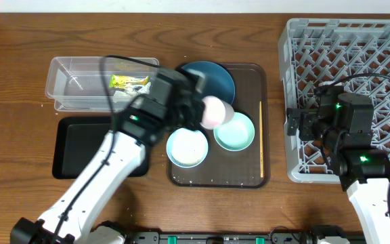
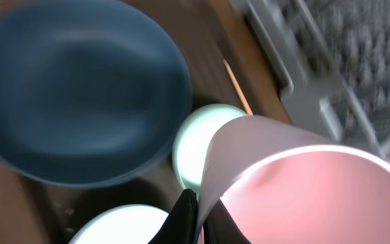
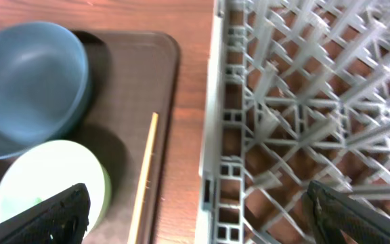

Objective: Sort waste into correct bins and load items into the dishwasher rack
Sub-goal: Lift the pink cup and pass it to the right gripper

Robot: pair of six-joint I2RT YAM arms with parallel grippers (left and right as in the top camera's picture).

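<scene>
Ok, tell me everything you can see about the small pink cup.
The pink cup is small, round and pale pink, smooth like plastic, with a thin rim and an empty inside. The left gripper pinches its wall between dark fingers. It sits over the brown tray, between the dark blue bowl, mint-green bowl and white bowl; it is lifted.
</scene>
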